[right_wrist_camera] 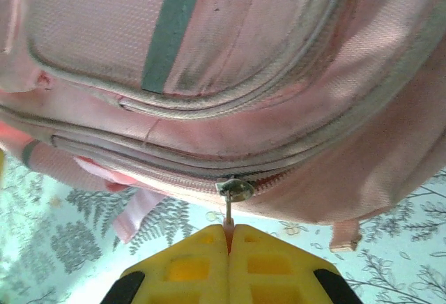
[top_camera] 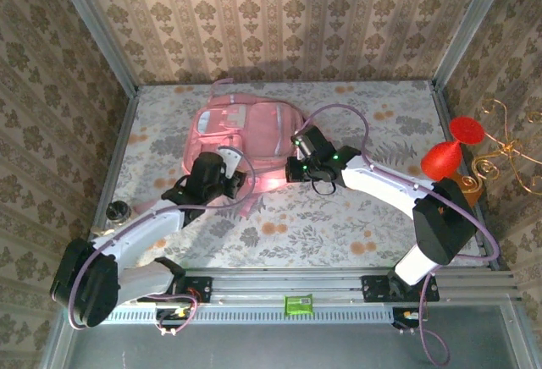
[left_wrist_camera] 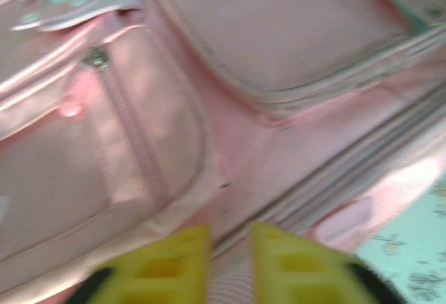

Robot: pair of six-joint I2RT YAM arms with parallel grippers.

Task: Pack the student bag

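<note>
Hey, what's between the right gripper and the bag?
A thin zipper pull. In the right wrist view it hangs from the slider on the bag down into the shut right gripper, which pinches its end.

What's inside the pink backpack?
Nothing inside shows. The student bag lies on the flowery table, its pink fabric hiding whatever it holds. The right claw pinches a zipper pull.
</note>
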